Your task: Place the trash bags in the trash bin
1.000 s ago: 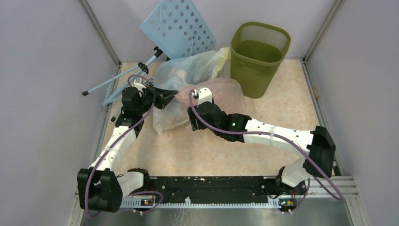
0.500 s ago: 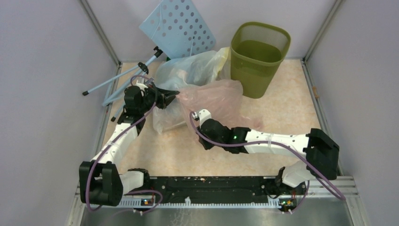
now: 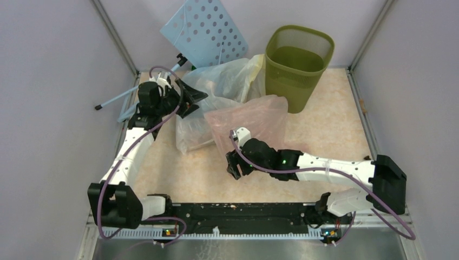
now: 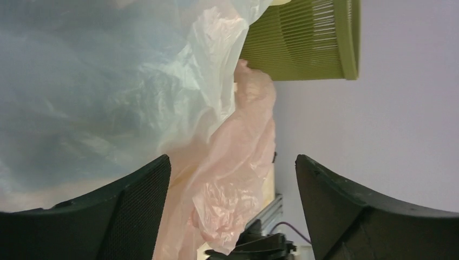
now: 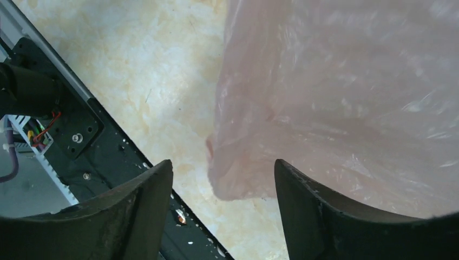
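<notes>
— Left of the trash bin (image 3: 293,89), just beside its near wall and perhaps touching it, the pink-beige bag (image 3: 251,120) stands puffed up on the table (image 3: 330,130). A clear-whitish bag (image 3: 214,89) lies further left of the bin, and a yellowish bag (image 3: 255,66) is against the bin's left side. None is inside.

— And the claws?

— Both are spread wide and hold nothing. The left gripper (image 3: 193,103) hovers at the clear bag's side away from the bin. The right gripper (image 3: 233,166) sits low, on the pink bag's side away from the bin, its fingers framing the bag's bottom edge without pinching it.

— How will the film handle?

— I'd judge it almost weightless, limp, slippery and full of air. A shallow pinch could slip off, and the bag may balloon over the rim.

— So where to grip?

— At a gathered fold, several layers deep, probably the pink bag's lower edge. Then lift high, since the bin's mouth stands well above the table.
</notes>
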Controlling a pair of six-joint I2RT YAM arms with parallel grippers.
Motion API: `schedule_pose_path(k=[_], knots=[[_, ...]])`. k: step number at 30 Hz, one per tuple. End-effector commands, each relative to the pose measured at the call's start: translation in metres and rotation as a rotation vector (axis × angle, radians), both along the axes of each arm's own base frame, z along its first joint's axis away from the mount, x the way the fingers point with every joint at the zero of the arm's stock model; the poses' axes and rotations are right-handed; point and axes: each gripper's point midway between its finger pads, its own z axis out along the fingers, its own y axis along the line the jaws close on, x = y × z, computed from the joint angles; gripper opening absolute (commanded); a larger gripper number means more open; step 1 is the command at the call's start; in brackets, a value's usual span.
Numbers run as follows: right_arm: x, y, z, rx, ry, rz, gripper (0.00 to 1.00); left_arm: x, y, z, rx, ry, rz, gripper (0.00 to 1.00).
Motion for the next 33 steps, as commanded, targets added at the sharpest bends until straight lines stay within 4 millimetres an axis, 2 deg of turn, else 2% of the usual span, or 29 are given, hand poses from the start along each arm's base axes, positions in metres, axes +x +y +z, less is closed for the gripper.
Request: schedule_pose_path(k=[1, 4, 10, 15, 17, 23, 26, 28, 30, 33], knots=[[0.005, 0.011, 0.051, 0.102, -0.064, 0.008, 0.71, -0.027, 0.02, -0.017, 0.249, -0.013, -0.028, 0.94], [0.011, 0.006, 0.061, 0.106, -0.072, -0.017, 0.71, -0.049, 0.024, -0.02, 0.312, -0.025, -0.063, 0.98], [0.048, -0.027, 0.08, 0.153, -0.042, -0.144, 0.7, -0.1, 0.01, -0.039, 0.298, -0.01, -0.194, 0.93], [0.083, -0.062, 0.093, 0.186, -0.043, -0.295, 0.74, -0.132, -0.005, -0.063, 0.222, -0.013, -0.241, 0.9], [0.096, -0.076, 0.096, 0.184, -0.05, -0.37, 0.74, -0.144, -0.017, -0.082, 0.193, 0.01, -0.274, 0.86], [0.125, -0.121, 0.097, 0.17, -0.055, -0.538, 0.72, -0.156, -0.051, -0.099, 0.223, -0.025, -0.329, 0.78], [0.138, -0.142, 0.097, 0.244, -0.003, -0.566, 0.72, -0.153, -0.056, -0.111, 0.26, -0.022, -0.317, 0.75], [0.148, -0.161, 0.094, 0.267, 0.011, -0.608, 0.72, -0.149, -0.059, -0.118, 0.266, -0.014, -0.312, 0.68], [0.154, -0.172, 0.091, 0.277, 0.024, -0.627, 0.72, -0.146, -0.066, -0.126, 0.259, -0.007, -0.314, 0.57], [0.162, -0.178, 0.092, 0.305, 0.04, -0.617, 0.7, -0.145, -0.077, -0.135, 0.237, -0.011, -0.327, 0.53]])
